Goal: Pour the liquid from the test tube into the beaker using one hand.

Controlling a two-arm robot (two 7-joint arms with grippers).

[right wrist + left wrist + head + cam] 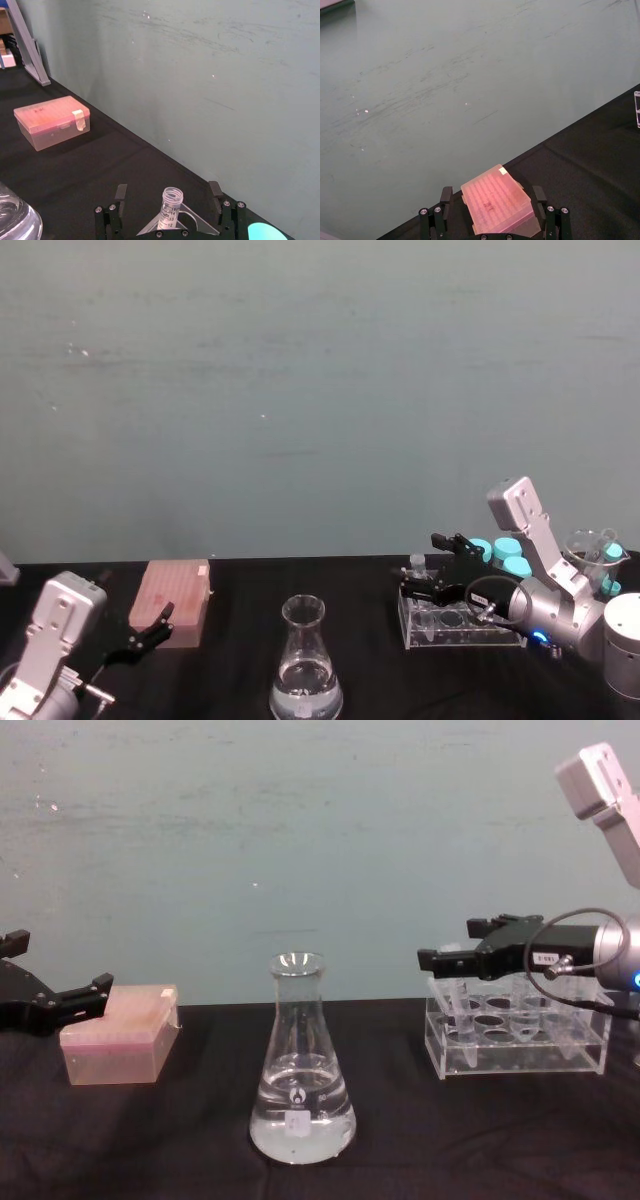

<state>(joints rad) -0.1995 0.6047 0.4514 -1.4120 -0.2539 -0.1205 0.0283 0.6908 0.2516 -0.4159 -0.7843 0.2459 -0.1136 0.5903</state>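
Clear test tube [171, 207] upright — right gripper [168, 188] astride.

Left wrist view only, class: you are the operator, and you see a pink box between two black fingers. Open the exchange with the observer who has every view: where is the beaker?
Observer: The beaker stands mid-table, to the right of the pink box and apart from it.
Operator: Is it empty?
Observer: No, clear liquid sits in its wide base.
Operator: My left end effector is open at the box. What about the right one?
Observer: The right end effector hovers just above the clear rack, open around an uncapped test tube without gripping it.
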